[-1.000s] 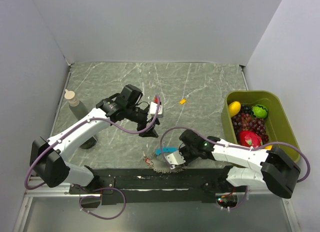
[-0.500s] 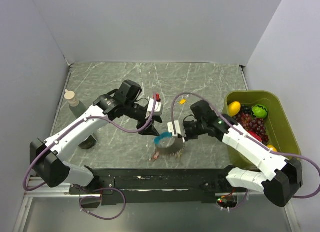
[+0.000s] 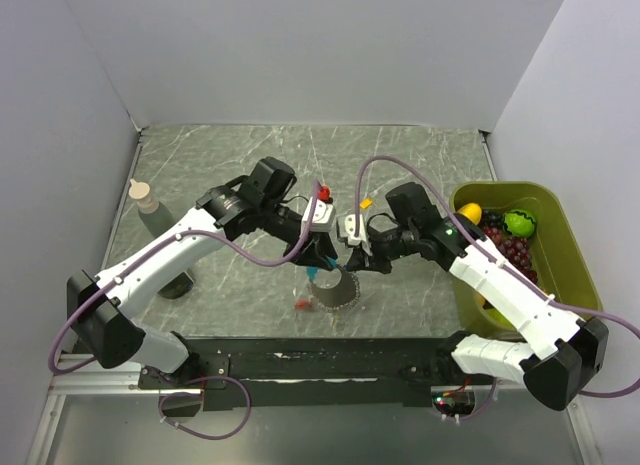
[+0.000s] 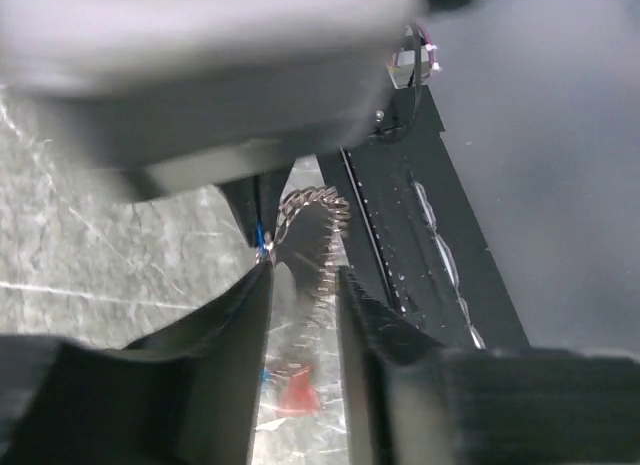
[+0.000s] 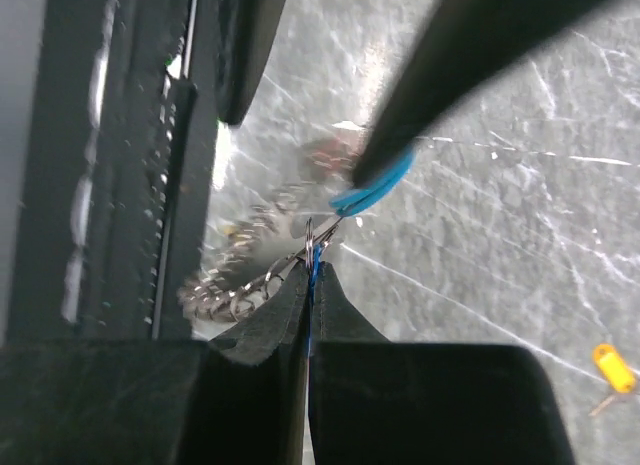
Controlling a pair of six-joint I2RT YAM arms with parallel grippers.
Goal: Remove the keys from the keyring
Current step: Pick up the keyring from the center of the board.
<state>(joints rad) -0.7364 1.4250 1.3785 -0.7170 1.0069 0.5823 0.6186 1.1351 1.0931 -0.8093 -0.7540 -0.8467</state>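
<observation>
Left arm point(image 3: 160, 260): runs from its base at 7 o'clock toward centre, elbow raised. The wrist point(image 3: 262, 190) sits at 10 o'clock of centre. The left gripper point(image 3: 318, 255) points down toward 5 o'clock. In the wrist view its fingers point(image 4: 225, 325) stand apart with a narrow gap between them.

Right arm point(image 3: 500, 285): runs from its base at 5 o'clock up toward 11 o'clock. The right gripper point(image 3: 362, 257) points toward 8 o'clock, just beside the left gripper at table centre. Its fingers point(image 5: 265, 325) are pressed together, pinching the keyring point(image 5: 250, 280) at the tips.
</observation>
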